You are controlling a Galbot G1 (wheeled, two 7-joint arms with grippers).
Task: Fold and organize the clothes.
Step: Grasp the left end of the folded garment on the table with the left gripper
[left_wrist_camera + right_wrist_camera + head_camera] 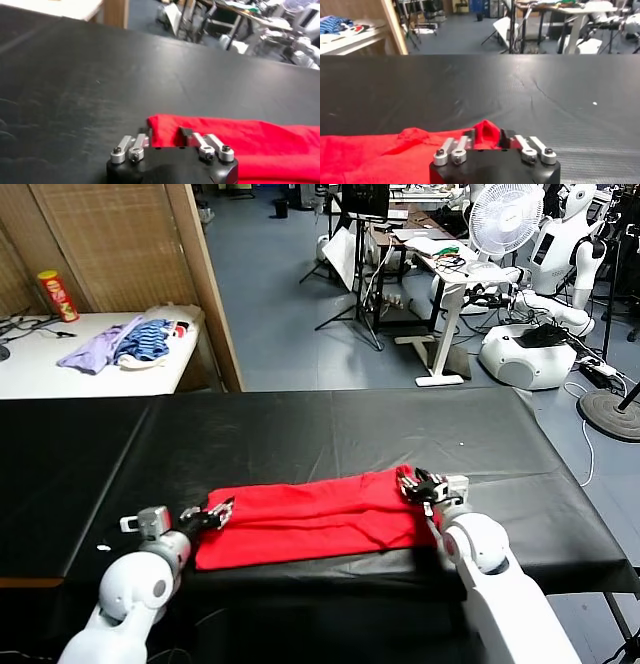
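The clothes are one bright red T-shirt [310, 519], folded into a long band across the near part of the black table [350, 424]. My left gripper [218, 512] is at the band's left end. In the left wrist view the red T-shirt's [240, 140] corner lies between the jaws of the left gripper [166, 134], which are closing on it. My right gripper [412, 484] is at the band's right end. In the right wrist view a bunched peak of the T-shirt [380, 152] lies between the closing jaws of the right gripper [487, 136].
A white side table [40, 374] at the back left holds a pile of purple and blue-striped garments [125, 344] and a red can [57, 294]. A wooden partition [210, 284] stands behind the table. A fan [505, 219] and other robots are at the back right.
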